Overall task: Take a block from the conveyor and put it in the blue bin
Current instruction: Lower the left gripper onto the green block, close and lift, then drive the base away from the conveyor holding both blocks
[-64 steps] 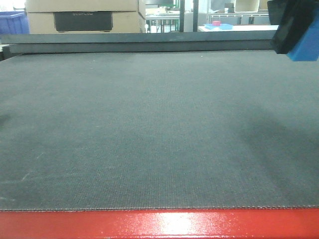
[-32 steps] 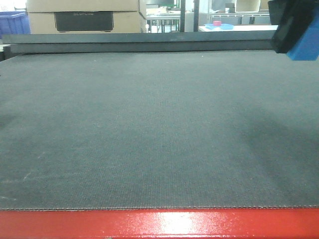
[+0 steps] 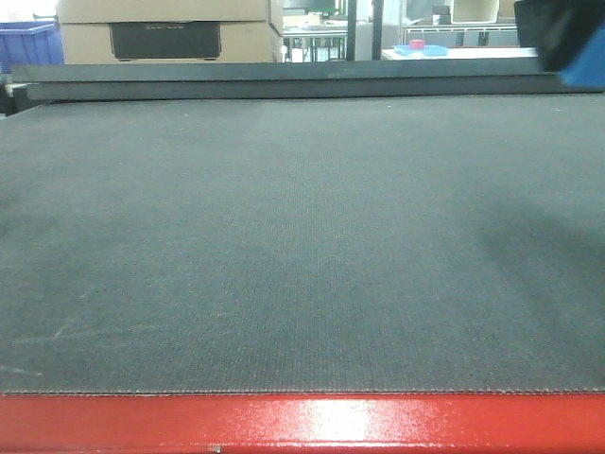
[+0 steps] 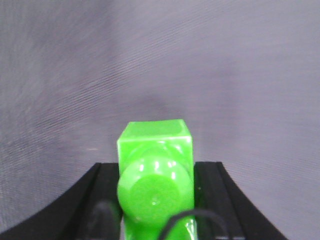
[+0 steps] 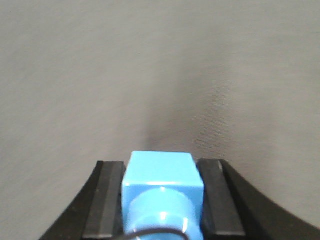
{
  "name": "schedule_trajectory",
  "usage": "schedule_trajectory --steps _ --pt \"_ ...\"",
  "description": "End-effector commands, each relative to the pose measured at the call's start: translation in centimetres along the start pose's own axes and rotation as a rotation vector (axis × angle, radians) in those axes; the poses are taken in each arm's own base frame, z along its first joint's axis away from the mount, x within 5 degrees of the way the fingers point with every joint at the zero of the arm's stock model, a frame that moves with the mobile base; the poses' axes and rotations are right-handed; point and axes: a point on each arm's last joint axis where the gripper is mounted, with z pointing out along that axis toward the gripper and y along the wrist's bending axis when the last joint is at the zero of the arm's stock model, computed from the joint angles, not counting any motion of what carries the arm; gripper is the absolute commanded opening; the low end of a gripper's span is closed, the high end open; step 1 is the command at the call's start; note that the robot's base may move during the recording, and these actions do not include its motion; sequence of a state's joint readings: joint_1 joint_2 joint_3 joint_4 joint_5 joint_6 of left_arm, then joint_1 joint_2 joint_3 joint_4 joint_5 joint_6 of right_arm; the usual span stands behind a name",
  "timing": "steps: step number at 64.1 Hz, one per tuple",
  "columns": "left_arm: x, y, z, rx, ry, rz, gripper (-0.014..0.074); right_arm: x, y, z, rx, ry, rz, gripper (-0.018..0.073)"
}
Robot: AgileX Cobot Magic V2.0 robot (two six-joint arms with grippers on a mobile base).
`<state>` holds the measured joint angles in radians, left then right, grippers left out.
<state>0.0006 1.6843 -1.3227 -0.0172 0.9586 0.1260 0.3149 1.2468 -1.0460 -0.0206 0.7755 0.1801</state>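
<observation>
The blue block (image 5: 160,172), a cube with a round stud facing the camera, sits between the black pads (image 5: 111,200) of my right gripper (image 5: 161,167), which is shut on it above the grey conveyor (image 5: 150,75). In the front view only a corner of that right gripper (image 3: 567,38) and a sliver of the block (image 3: 584,74) show at the top right. My left gripper (image 4: 156,167) is shut on a green studded block (image 4: 155,145) over the belt (image 4: 150,60). A blue bin (image 3: 28,43) stands far back on the left.
The belt (image 3: 302,236) ends at a glossy red frame (image 3: 302,424) in front and a dark rail (image 3: 265,80) behind. Beyond the rail are cardboard boxes (image 3: 161,28) and a blue tray (image 3: 421,47) on a far table.
In the front view the right gripper with the blue block has risen toward the top right corner, so less of it shows. The background has shifted slightly to the right.
</observation>
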Motion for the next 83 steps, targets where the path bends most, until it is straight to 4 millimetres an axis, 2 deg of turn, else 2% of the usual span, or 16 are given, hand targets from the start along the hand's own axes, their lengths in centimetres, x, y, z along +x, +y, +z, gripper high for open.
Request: schedule_trajectory --steps 1,7,13,25,31,37,44,60,76,83 --pt "0.0 -1.8 -3.2 0.023 -0.092 0.034 -0.0111 -0.3 -1.8 -0.3 0.065 -0.027 0.012 -0.0162" --pt "0.4 -2.9 -5.7 0.032 -0.156 0.066 -0.0111 -0.2 -2.6 -0.4 0.118 -0.025 -0.023 -0.0162" --pt "1.0 -3.6 -8.2 0.046 -0.223 0.077 -0.0111 0.8 -2.7 -0.5 0.121 -0.025 -0.029 -0.0162" --pt "3.1 -3.9 -12.8 0.071 -0.350 0.068 -0.0111 4.8 -3.0 -0.9 0.107 -0.033 -0.025 -0.0162" --pt "4.4 -3.9 -14.5 0.069 -0.399 0.069 -0.0111 6.3 -3.1 -1.8 0.106 -0.040 -0.026 -0.0162" --pt "5.6 -3.9 -16.4 0.066 -0.455 0.070 -0.0111 6.8 -3.1 -3.9 0.100 -0.112 -0.023 -0.0162" --pt "7.3 -3.9 -18.9 0.061 -0.537 0.071 -0.0111 6.5 -3.0 -7.0 0.088 -0.234 -0.020 -0.0162" --pt "10.1 -3.8 -22.4 0.054 -0.659 0.073 -0.0111 4.6 -2.6 -12.4 0.090 -0.368 -0.062 -0.0162" --pt "11.9 -3.8 -24.3 0.050 -0.731 0.075 -0.0111 2.4 -2.2 -17.7 0.081 -0.503 -0.060 -0.0162" --pt "12.0 -3.8 -24.5 0.050 -0.739 0.074 -0.0111 2.1 -2.1 -18.5 0.072 -0.532 -0.066 -0.0162"
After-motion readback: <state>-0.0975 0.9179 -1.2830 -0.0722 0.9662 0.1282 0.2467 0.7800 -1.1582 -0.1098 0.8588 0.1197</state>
